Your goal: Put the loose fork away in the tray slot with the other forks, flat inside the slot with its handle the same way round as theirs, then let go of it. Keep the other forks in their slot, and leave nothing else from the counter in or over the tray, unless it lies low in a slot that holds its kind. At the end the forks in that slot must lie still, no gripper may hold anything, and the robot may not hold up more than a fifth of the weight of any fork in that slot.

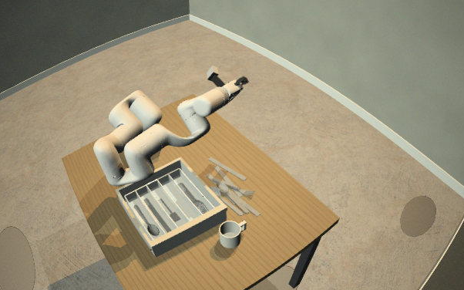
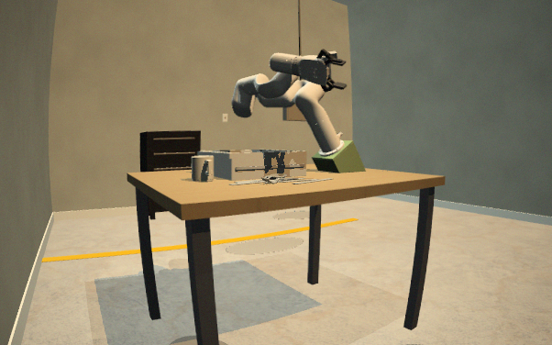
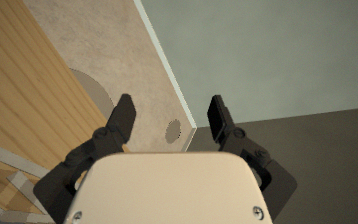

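A grey cutlery tray (image 1: 190, 228) (image 2: 240, 165) stands on the wooden table (image 1: 283, 208) (image 2: 291, 193). Its right-hand slot holds a fork (image 1: 195, 197) with the handle toward the robot's base. Other slots hold a spoon (image 1: 149, 224) and flat knives (image 1: 159, 214). The loose fork (image 1: 238, 189) lies in a pile of cutlery (image 2: 272, 180) right of the tray, tangled with flat knives (image 1: 226, 168) (image 3: 11, 160). My gripper (image 1: 241, 81) (image 2: 336, 72) (image 3: 172, 103) is open and empty. It is raised high beyond the table's far edge, well away from the pile and the tray.
A grey mug (image 1: 230, 234) (image 2: 202, 168) stands at the tray's front right corner. The arm's folded links hang over the table behind the tray, on a green base block (image 2: 341, 158). A dark cabinet (image 2: 170, 149) stands behind the table.
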Controlling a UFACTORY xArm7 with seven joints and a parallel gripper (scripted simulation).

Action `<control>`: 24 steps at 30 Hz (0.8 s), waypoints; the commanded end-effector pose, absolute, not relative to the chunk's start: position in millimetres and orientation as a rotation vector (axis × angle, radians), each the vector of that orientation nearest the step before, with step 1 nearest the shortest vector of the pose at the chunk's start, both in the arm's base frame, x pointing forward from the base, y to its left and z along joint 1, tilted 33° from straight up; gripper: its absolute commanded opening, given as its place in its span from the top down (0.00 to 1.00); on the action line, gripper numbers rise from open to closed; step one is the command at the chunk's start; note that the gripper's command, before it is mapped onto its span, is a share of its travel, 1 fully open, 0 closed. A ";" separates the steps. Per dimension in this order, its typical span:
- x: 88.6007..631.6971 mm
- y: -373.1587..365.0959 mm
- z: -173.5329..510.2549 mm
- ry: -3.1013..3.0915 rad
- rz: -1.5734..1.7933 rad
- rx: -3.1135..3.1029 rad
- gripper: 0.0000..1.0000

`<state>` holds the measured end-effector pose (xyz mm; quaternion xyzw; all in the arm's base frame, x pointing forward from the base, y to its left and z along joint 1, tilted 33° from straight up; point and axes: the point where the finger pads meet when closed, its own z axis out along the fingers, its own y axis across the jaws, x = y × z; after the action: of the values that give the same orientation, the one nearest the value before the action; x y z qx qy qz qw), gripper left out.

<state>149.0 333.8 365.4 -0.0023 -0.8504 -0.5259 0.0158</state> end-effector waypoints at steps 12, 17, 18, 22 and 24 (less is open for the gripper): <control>148.9 333.9 366.2 -2.646 -1.638 -0.005 0.00; 148.9 333.9 366.2 -2.646 -1.638 -0.005 0.00; 149.0 333.9 366.0 -2.647 -1.637 -0.004 0.00; 161.6 329.4 349.1 -2.795 -1.539 0.078 0.00; 180.9 319.6 328.1 -2.980 -1.380 0.186 0.00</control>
<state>157.5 330.4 353.7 0.0151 -0.8676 -0.4969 -0.0113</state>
